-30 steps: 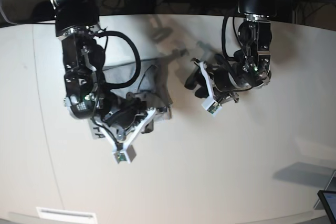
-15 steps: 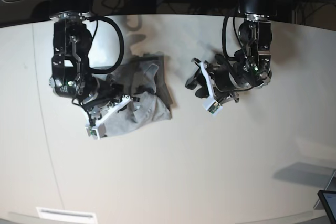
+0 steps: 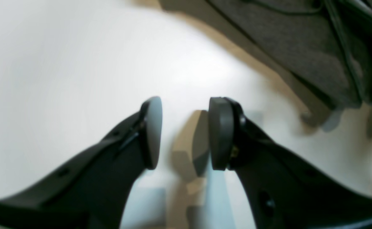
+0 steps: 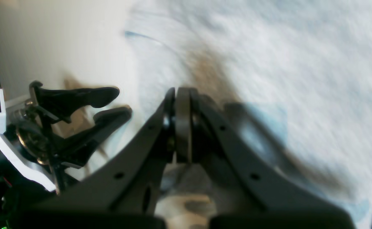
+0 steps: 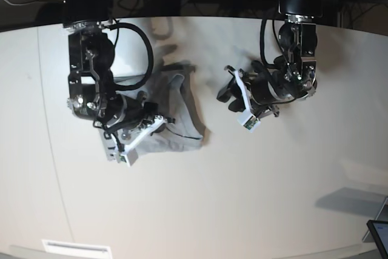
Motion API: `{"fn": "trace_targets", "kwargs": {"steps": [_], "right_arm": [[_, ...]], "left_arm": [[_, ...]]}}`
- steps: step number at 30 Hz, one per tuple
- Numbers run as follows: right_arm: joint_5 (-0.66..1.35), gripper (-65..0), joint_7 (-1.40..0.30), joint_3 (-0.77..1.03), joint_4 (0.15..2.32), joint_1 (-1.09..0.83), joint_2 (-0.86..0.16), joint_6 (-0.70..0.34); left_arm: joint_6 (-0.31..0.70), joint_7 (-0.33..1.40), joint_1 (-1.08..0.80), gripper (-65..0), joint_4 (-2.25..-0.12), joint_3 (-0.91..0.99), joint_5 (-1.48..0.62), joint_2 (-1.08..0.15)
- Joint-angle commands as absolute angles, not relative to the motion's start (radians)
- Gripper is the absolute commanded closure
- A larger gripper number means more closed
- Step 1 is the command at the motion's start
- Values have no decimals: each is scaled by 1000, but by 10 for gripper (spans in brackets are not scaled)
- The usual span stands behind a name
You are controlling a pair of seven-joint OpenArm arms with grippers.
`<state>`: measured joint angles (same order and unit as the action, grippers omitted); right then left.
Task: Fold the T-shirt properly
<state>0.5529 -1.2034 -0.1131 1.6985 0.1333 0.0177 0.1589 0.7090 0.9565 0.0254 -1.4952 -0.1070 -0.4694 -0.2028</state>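
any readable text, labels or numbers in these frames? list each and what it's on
Black block lettering on the T-shirt, right edge of the right wrist view: cut off by the frame and blurred, only curved fragments of letters show; not readable.
Base view: the T-shirt shows plain grey fabric, no lettering visible.
Left wrist view: no text.
Nothing else in the frames carries legible words, brands or numbers.

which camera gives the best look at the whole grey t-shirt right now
The base view: it shows the crumpled heather-grey cotton T-shirt nearly whole on the white table, partly under the right arm. The right wrist view shows only blurred close-up fabric with lettering at the edge. The left wrist view catches one corner.
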Motion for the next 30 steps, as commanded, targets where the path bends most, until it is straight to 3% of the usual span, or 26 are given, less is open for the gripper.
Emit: {"fn": "trace_targets", "kwargs": {"steps": [1, 10, 15, 22, 30], "right_arm": [[568, -1, -1191, -114, 1693, 160, 22, 159], [564, -1, -1236, -168, 1808, 174, 7, 163], [568, -1, -1254, -93, 1876, 56, 12, 163], [568, -1, -1152, -81, 1857, -65, 28, 159], [568, -1, -1026, -185, 1699, -116, 30, 159]], "left_arm": [[698, 1036, 16, -240, -1492, -107, -403, -214], [698, 1032, 10, -240, -1509, -104, -404, -223], [698, 1036, -38, -240, -1636, -19, -401, -232], [698, 1036, -42, -240, -1670, 18, -394, -271], [698, 1036, -62, -240, -1670, 81, -394, -289]]}}
